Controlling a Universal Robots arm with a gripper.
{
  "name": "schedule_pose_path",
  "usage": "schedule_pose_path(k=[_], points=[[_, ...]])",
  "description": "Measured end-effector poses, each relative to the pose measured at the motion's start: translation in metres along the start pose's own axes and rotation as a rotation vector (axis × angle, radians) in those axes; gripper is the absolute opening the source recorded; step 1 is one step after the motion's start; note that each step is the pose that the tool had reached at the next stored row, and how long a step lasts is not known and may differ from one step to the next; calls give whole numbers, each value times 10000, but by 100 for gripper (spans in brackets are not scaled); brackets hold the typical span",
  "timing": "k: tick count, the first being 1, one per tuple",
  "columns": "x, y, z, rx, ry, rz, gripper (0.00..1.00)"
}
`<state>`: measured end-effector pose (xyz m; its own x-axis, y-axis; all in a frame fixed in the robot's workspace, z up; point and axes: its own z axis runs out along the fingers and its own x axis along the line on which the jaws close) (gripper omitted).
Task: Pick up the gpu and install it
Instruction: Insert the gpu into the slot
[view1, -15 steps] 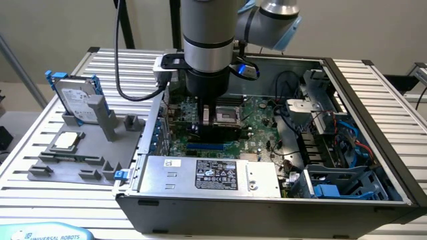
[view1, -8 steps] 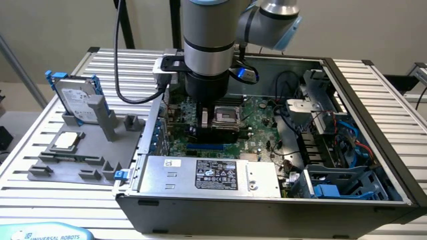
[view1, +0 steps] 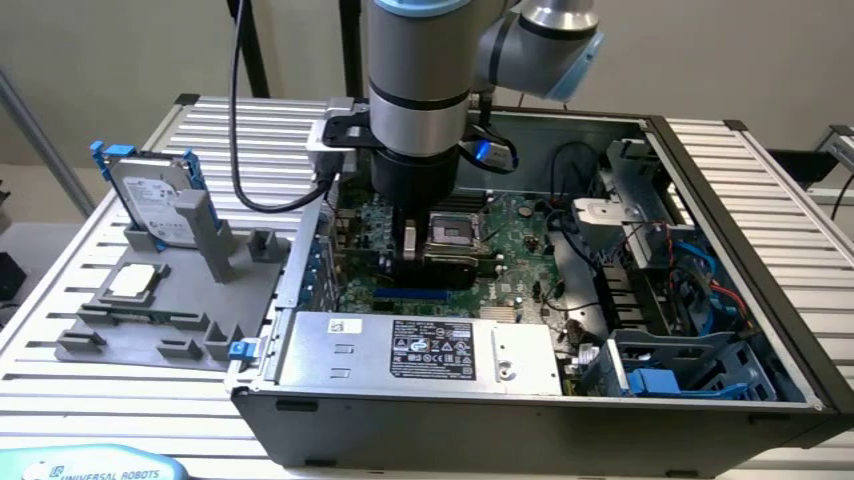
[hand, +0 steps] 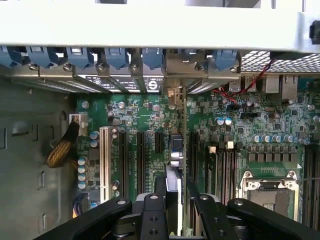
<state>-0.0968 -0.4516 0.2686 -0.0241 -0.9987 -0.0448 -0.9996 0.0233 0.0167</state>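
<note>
From the exterior view I see my gripper (view1: 430, 250) low inside the open computer case (view1: 747, 250), over the motherboard (view1: 514, 225). The wrist view adds what that hides: the fingers (hand: 209, 210) pinch the gpu (hand: 183, 150) edge-on, upright above the expansion slots (hand: 141, 157), bracket toward the rear wall.
</note>
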Motion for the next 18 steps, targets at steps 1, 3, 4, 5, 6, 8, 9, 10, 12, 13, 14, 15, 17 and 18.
schedule_pose_path(k=[1,3,4,5,6,8,9,10,12,13,14,15,17,18], points=[[1,-1,7,-11,0,1,27],[1,-3,19,-28,0,2,27],[2,-4,25,-32,1,2,27],[2,-5,29,-33,1,2,27],[2,-5,34,-35,1,2,27],[3,-5,38,-41,4,3,27],[3,-5,41,-43,3,2,27],[3,-5,44,-44,2,2,27],[3,-5,47,-49,3,4,27],[3,-6,49,-49,2,8,27],[3,-5,49,-50,2,11,27],[2,-6,50,-50,2,13,27],[1,-6,53,-51,1,18,27],[-1,-6,55,-51,-1,21,27]])
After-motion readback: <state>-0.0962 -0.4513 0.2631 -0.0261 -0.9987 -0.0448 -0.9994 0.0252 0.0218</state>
